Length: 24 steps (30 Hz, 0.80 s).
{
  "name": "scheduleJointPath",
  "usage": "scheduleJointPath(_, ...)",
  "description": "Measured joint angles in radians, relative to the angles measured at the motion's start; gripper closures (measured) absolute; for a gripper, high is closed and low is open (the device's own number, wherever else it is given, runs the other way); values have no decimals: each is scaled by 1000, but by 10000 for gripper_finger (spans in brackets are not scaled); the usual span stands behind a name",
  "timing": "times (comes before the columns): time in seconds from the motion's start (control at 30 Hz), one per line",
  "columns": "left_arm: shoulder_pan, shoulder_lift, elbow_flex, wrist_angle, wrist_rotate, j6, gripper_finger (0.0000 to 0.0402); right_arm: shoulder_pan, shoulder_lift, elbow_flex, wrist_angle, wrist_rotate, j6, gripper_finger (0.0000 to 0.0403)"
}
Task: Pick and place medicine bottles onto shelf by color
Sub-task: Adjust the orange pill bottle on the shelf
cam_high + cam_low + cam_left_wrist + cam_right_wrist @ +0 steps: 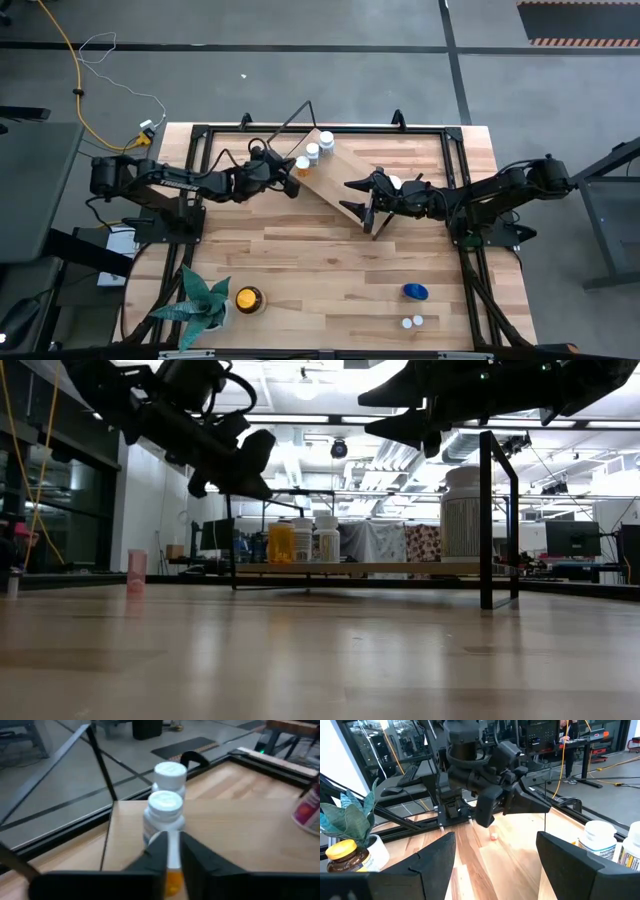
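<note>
We record a light wood shelf [335, 185] bearing white-capped bottles [319, 145] and one orange bottle [281, 543], and on the table a blue bottle [416, 291] and a green plant [196, 300].

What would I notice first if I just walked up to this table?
Two dark robot arms meet over a wooden shelf lying slantwise at the table's far middle. The left gripper hovers by an orange bottle and two white bottles there. A leafy green plant stands at the near left corner.
</note>
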Motion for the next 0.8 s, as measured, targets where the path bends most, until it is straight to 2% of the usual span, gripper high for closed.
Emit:
scheduleJointPath(0.17,16,44,0,25,9,-21,392,0,0,0,0,0,2,135)
scheduleJointPath(0.43,50,159,1,185,60,-32,401,0,0,0,0,0,0,135)
scheduleJointPath(0.8,75,195,11,173,59,-28,401,0,0,0,0,0,-1,135)
